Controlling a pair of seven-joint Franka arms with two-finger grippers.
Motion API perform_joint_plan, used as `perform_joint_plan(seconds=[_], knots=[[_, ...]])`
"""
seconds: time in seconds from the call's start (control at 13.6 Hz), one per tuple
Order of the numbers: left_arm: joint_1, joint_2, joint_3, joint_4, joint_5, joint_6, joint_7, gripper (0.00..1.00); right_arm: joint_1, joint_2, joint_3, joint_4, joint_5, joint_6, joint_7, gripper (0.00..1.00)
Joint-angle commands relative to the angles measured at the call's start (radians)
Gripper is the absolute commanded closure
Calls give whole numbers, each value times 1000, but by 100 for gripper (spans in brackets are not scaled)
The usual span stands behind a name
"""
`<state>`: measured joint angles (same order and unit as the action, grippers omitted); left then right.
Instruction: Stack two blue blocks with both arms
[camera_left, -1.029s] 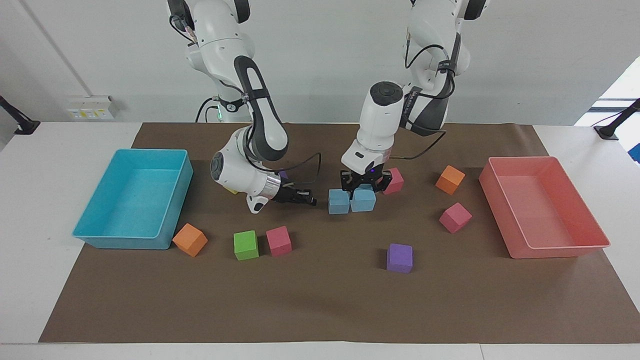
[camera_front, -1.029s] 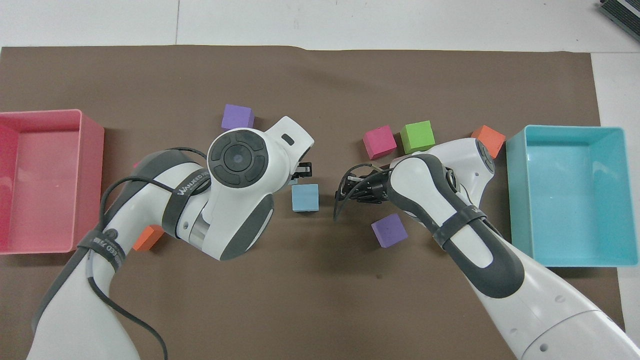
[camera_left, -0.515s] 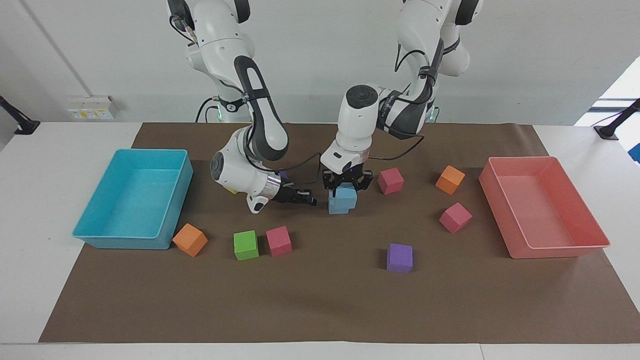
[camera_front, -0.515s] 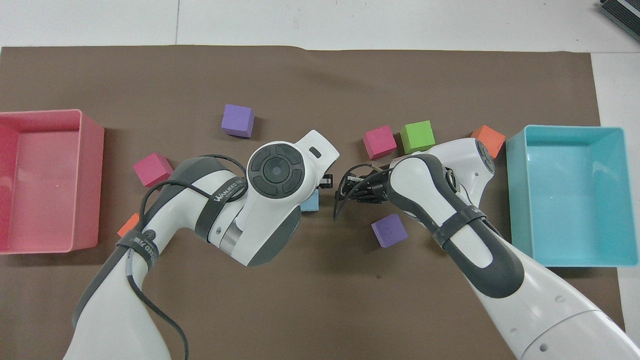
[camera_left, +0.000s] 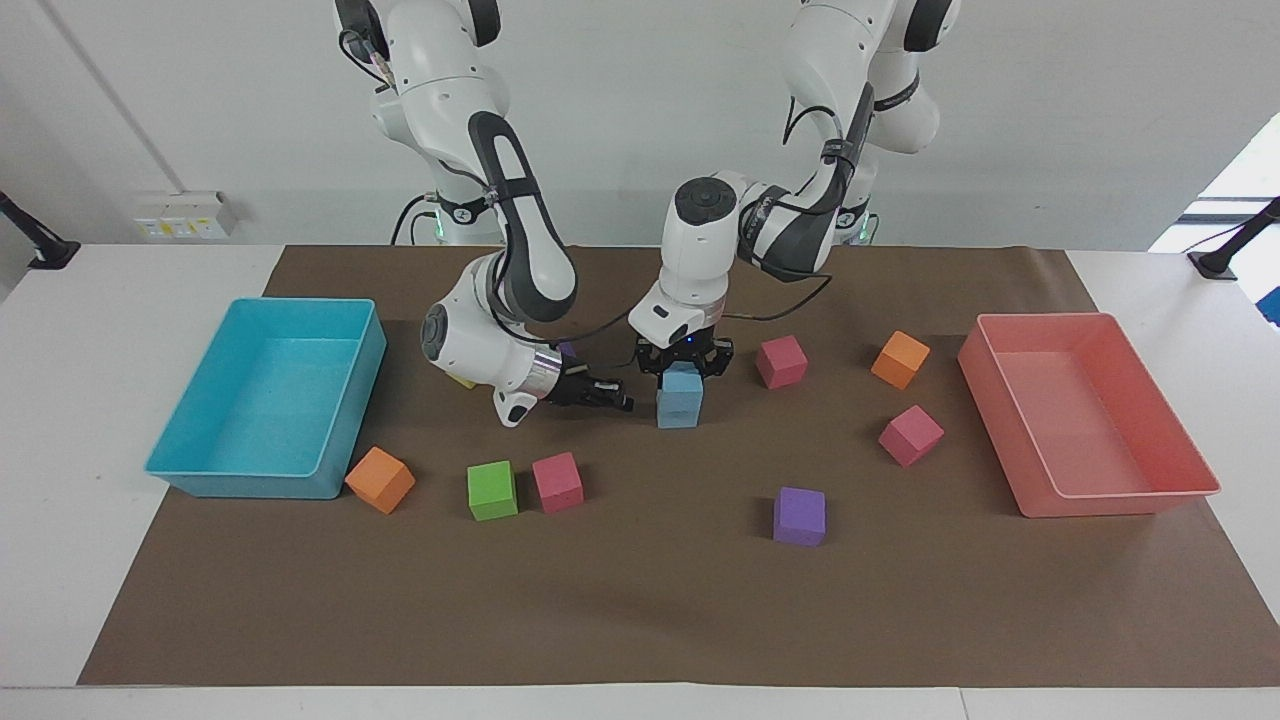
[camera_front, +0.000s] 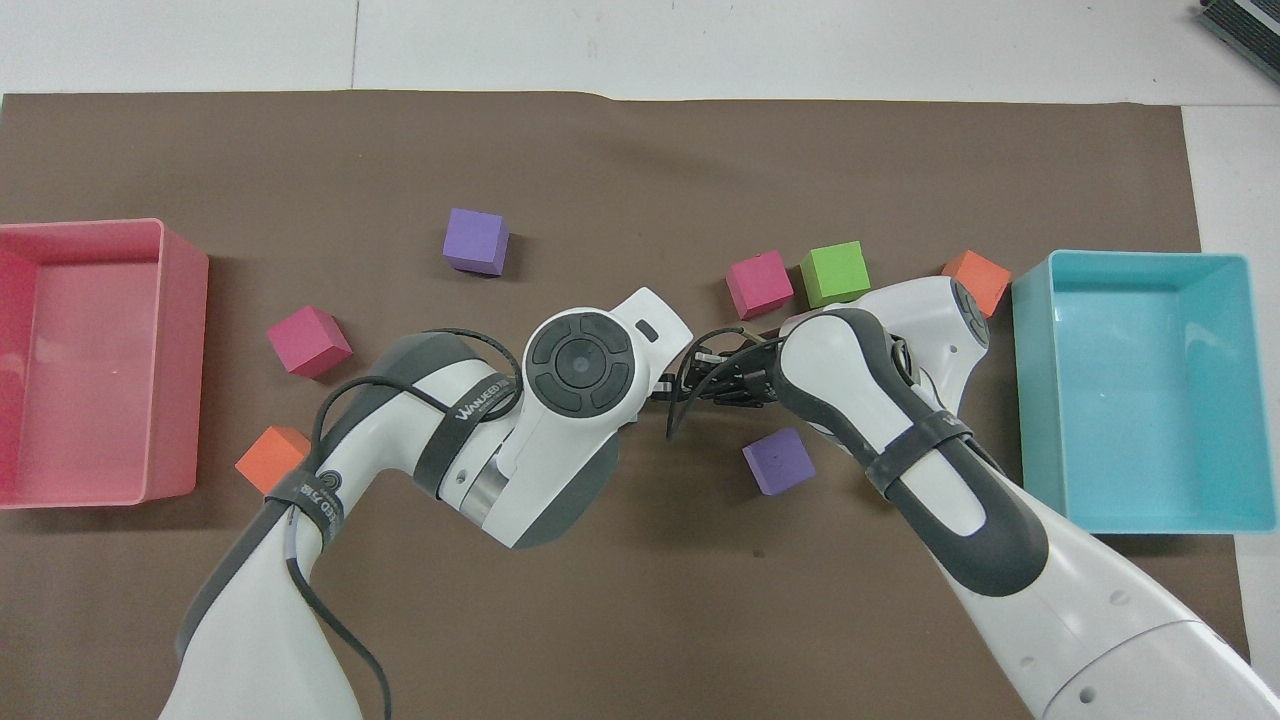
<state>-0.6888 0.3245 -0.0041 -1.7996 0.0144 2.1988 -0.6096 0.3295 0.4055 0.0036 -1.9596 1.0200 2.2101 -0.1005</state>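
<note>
One blue block (camera_left: 681, 381) is held by the left gripper (camera_left: 685, 364) atop the other blue block (camera_left: 677, 413) mid-table, beside the right gripper (camera_left: 612, 398) with fingertips together; a skewed release could topple the stack.

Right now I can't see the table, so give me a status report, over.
Left pincer shut on top blue block, set on the lower one. Right pincer shut beside the stack, holding nothing. Nothing in the way.
</note>
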Motion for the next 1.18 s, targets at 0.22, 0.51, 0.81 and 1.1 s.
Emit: perform_joint_plan(seconds=[0.22,0.51,0.81,1.1], knots=[[-18,-30,16,-47,18,1,-22,40,-7,-2,10,-12,37,20,-36,100],[-26,-31,18,-41,18,-8,-39,37,-7,-2,9,-12,37,22,-38,100],[-29,-30,18,-37,19,-11,-52,37,-7,-4,9,-12,37,22,-38,100],[-38,-33,16,-44,19,-4,-52,37,-7,-4,9,-12,37,22,-36,100]])
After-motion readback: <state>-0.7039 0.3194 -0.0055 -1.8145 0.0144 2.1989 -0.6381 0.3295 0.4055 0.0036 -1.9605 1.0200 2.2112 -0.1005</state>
